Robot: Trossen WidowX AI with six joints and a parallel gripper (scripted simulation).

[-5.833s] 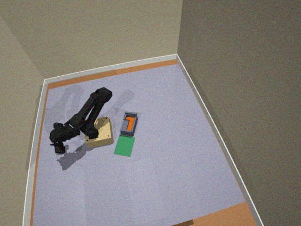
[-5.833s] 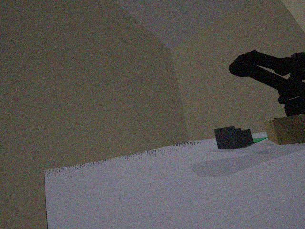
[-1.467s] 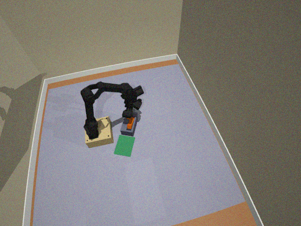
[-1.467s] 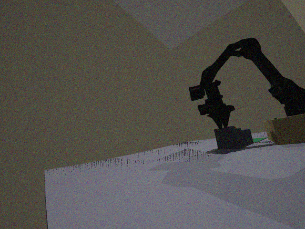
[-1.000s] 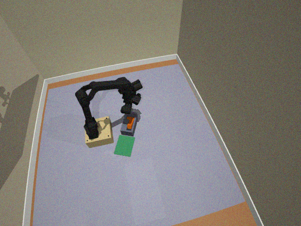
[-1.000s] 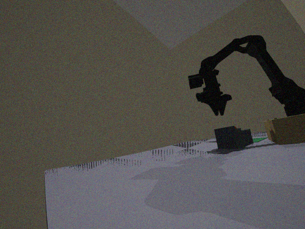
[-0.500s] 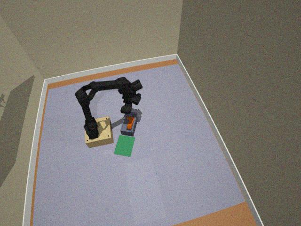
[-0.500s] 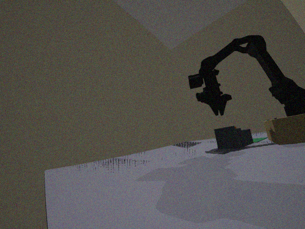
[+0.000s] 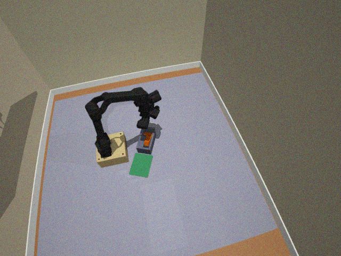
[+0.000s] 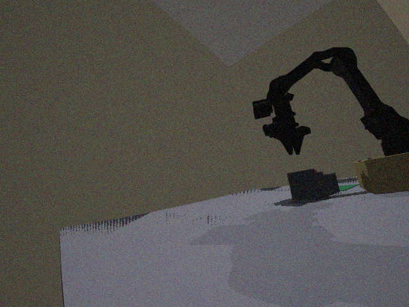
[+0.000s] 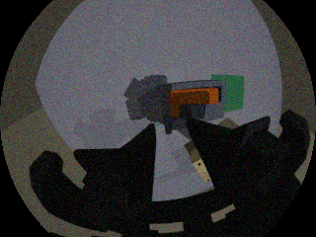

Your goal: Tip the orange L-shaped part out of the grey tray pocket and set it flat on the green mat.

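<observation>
Floor: I see a pale lilac surface (image 9: 192,170) with an orange border and a white rim, walls on two sides.
Arm: my black arm (image 9: 118,99) rises from its base, arches over and points down toward the tray.
Base: a tan block (image 9: 121,158) carries the arm's foot, just beside the tray and the mat.
Mat: the green mat (image 9: 141,165) lies flat, its near edge close against the tray's end.
Tray: the grey tray (image 9: 143,149) sits between the mat and the gripper; from the side view it reads as a dark block (image 10: 307,186).
Part: the orange part (image 9: 147,138) is in the tray's pocket, one end looking raised above the tray top; the wrist view shows it (image 11: 193,99) ahead of the fingertips.
Gripper: my gripper (image 10: 293,150) hangs in the air above the tray, well apart from it, fingers partly open with a narrow gap and nothing between them.
</observation>
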